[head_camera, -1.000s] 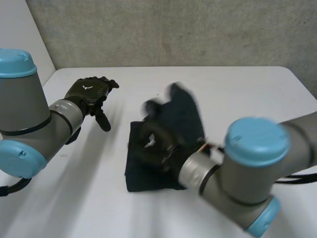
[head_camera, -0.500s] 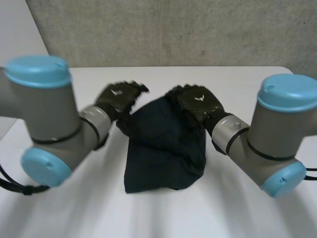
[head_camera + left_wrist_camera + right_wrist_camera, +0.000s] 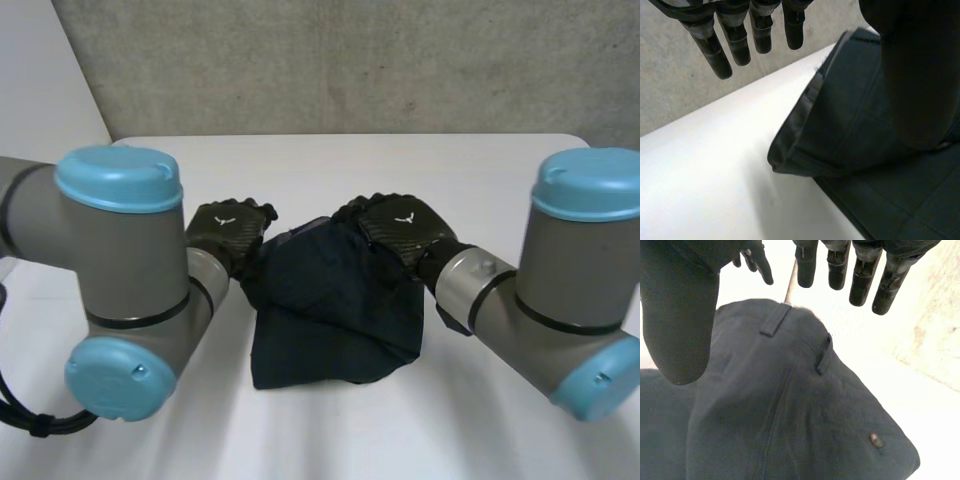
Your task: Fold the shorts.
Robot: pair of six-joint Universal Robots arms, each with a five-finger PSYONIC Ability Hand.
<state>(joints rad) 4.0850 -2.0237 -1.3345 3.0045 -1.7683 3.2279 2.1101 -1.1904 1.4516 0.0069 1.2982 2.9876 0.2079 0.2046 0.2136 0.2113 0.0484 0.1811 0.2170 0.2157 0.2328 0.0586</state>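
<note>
The dark navy shorts [image 3: 330,320] lie folded in a bunched heap mid-table. My left hand [image 3: 232,232] is at their far left edge. In the left wrist view its fingers [image 3: 735,37] hang straight over the bare table beside the hem of the shorts [image 3: 850,130], holding nothing. My right hand [image 3: 402,224] is over the far right edge. In the right wrist view its fingers [image 3: 862,275] are straight, and the waistband with belt loops [image 3: 790,390] bulges under the palm, with the thumb [image 3: 680,325] beside it and nothing pinched.
The white table [image 3: 480,170] ends at a grey concrete wall [image 3: 350,60] at the back. Both forearms flank the shorts, the left arm [image 3: 130,270] on one side and the right arm [image 3: 560,290] on the other.
My right hand has left the middle of the shorts, opened and moved to their far right edge. The left arm swung in from the left to the far left edge.
</note>
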